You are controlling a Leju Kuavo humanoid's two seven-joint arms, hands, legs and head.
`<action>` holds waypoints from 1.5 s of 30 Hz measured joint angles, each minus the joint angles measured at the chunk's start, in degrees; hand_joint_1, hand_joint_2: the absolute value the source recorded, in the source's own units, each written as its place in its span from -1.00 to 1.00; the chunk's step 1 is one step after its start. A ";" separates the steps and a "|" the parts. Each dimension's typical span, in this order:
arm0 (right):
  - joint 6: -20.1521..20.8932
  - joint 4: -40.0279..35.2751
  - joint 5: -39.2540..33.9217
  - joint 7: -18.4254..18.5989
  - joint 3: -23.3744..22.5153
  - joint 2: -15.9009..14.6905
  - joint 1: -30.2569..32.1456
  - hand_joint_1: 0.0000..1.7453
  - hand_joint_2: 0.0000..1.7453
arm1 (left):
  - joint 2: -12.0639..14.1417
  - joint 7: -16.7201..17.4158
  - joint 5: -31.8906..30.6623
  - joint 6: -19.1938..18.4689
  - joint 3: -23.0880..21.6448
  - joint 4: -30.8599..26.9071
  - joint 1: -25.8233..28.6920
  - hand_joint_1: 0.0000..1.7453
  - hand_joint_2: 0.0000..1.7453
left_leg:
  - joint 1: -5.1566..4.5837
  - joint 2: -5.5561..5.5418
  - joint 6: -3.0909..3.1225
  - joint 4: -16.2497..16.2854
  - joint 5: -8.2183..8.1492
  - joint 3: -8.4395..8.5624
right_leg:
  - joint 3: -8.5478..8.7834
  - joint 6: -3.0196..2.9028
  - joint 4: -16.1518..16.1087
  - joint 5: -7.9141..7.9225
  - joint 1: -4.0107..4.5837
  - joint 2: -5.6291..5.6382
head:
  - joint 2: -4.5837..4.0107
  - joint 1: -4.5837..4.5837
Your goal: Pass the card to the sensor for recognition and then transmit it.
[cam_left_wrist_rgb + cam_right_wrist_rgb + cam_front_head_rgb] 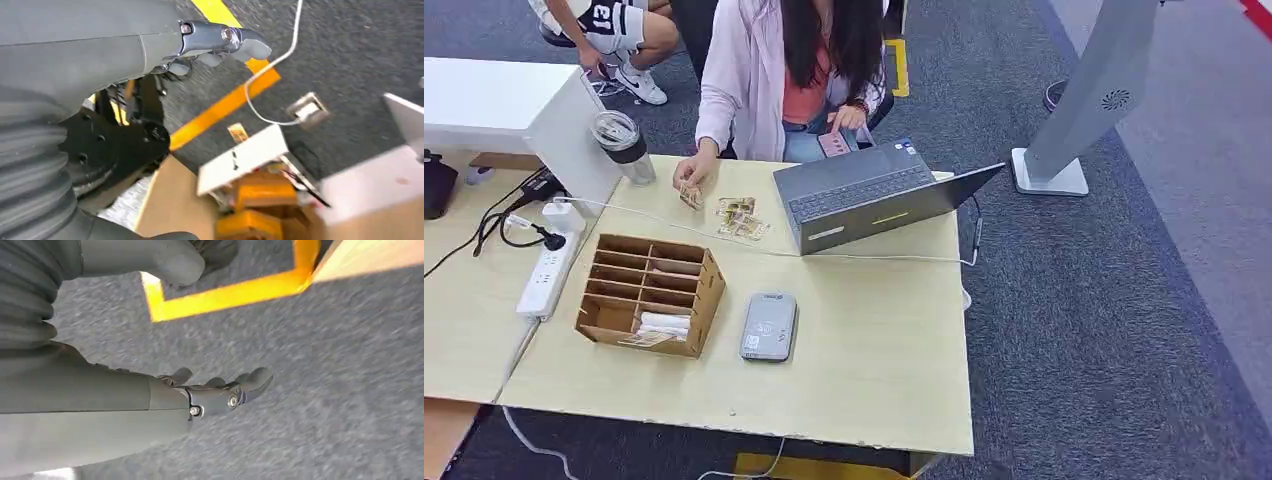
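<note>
Cards (664, 322) lie in the organizer (650, 294) on the desk (864, 370) — nearer the left hand (220, 42), sensor (769, 326) just beside. Both hands hang low, fingers released, holding nothing — right hand (220, 390) too.

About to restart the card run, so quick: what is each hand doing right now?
Left hand: open, holding nothing, hanging over the carpet.
Right hand: open, fingers apart, holding nothing, above the carpet.
</note>
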 joint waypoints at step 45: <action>6.15 3.43 18.56 22.92 13.66 -1.31 -0.29 -1.00 1.00 | 9.36 2.52 -10.62 9.19 -7.20 -58.10 -10.93 -1.00 1.00 | 0.05 0.04 -0.13 0.00 0.13 0.16 | 0.07 -0.05 0.06 0.06 0.02 0.06 | 0.00 0.02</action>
